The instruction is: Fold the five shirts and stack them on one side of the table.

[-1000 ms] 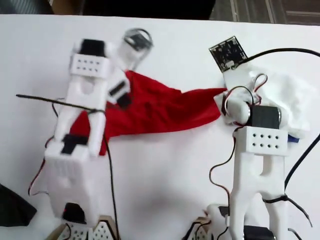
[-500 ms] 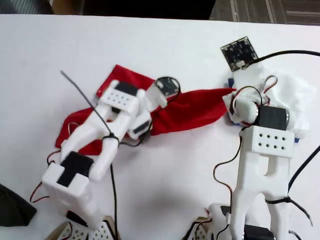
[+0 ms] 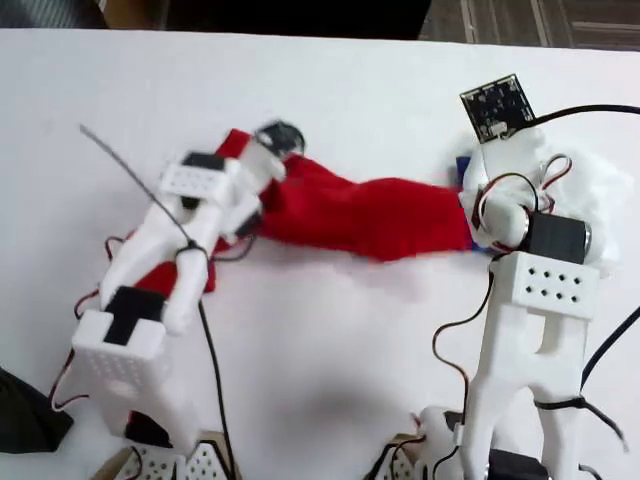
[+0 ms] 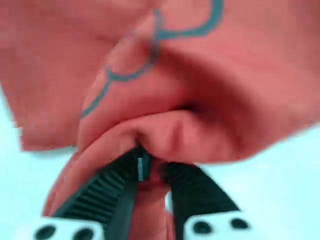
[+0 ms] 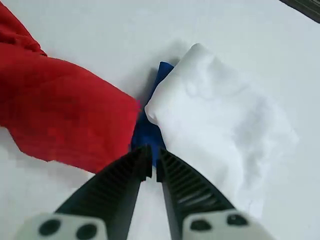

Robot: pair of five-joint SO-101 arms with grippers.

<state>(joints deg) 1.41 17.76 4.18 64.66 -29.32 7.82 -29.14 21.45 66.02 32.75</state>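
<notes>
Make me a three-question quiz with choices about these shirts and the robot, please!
1. Where is the blue shirt?
A. on a chair
B. between the red shirt and white shirt
C. in a box

2. What colour is the shirt at the left gripper?
A. green
B. yellow
C. red

3. The left gripper is:
A. shut on the shirt
B. wide open, empty
C. resting on bare table

Answers:
1. B, blue peeks out between them.
2. C, red cloth bunches at its tips.
3. A, its fingers pinch a red fold.
</notes>
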